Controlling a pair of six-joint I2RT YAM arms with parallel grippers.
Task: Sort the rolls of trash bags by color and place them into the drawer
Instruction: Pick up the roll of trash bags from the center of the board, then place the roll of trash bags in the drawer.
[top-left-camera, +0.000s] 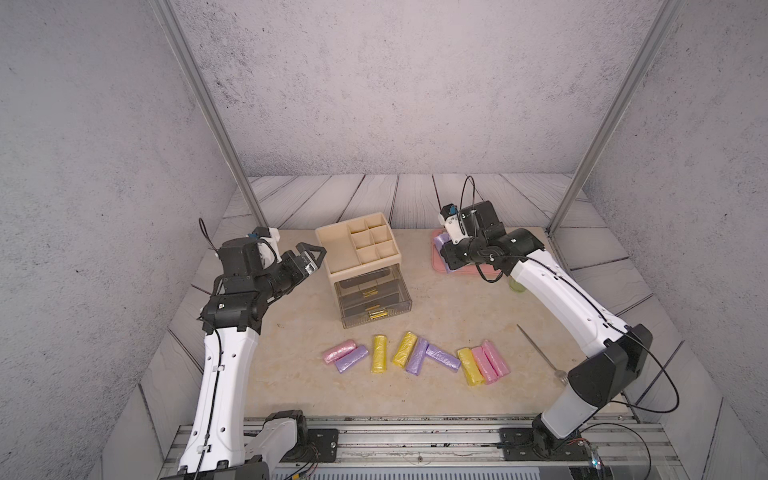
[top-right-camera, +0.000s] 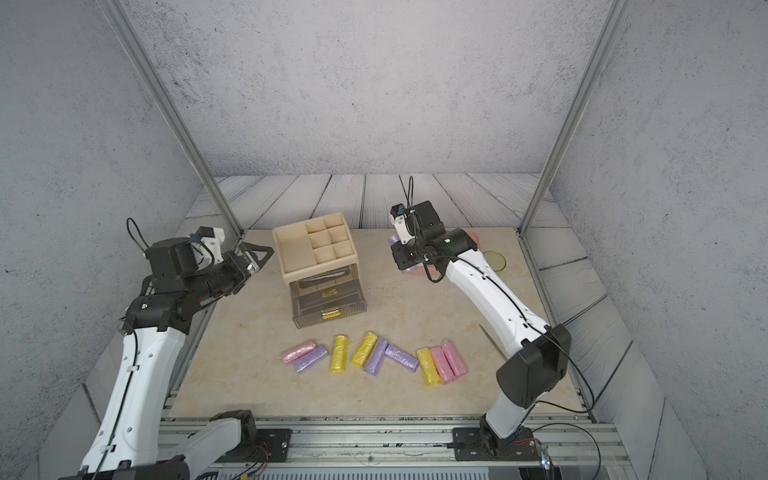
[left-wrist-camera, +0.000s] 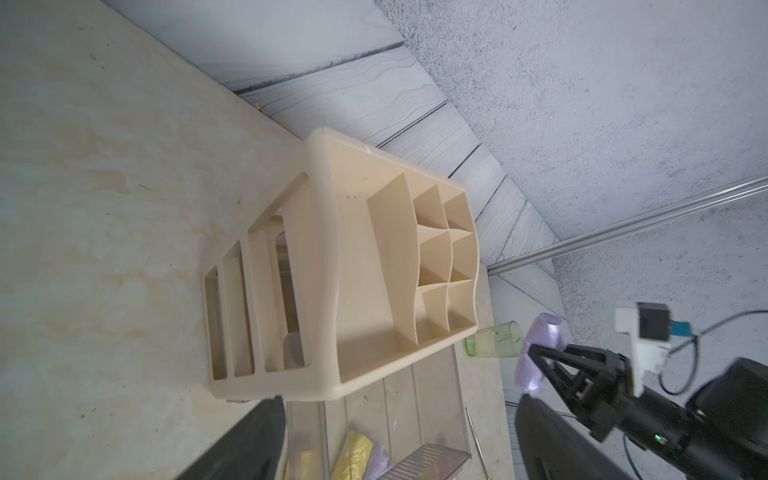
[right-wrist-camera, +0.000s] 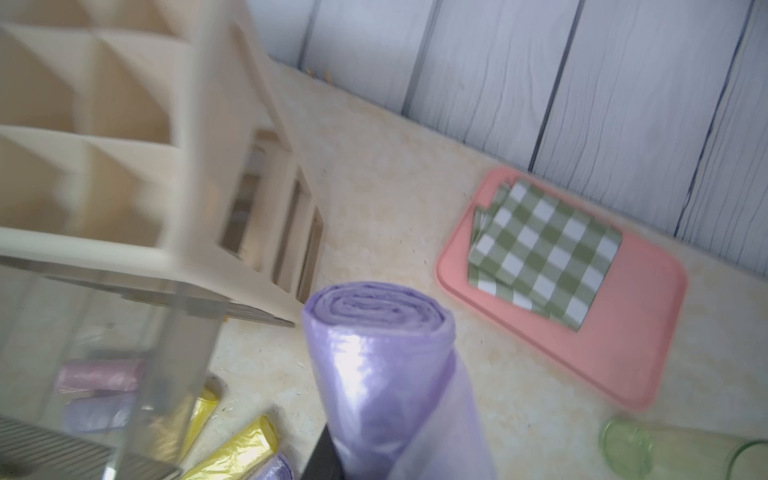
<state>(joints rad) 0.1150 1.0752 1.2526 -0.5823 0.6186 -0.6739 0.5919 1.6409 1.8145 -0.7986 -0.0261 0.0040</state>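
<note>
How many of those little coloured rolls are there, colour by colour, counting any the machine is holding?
Pink rolls: 3
Purple rolls: 4, one of them held in the right fingers
Yellow rolls: 3
Total: 10

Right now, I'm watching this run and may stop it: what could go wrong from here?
The purple roll is slick plastic pinched by the right gripper; it could slip out. The green cup lies near that arm and could get knocked. The open left gripper sits close to the organizer; a bump might shift it.
</note>
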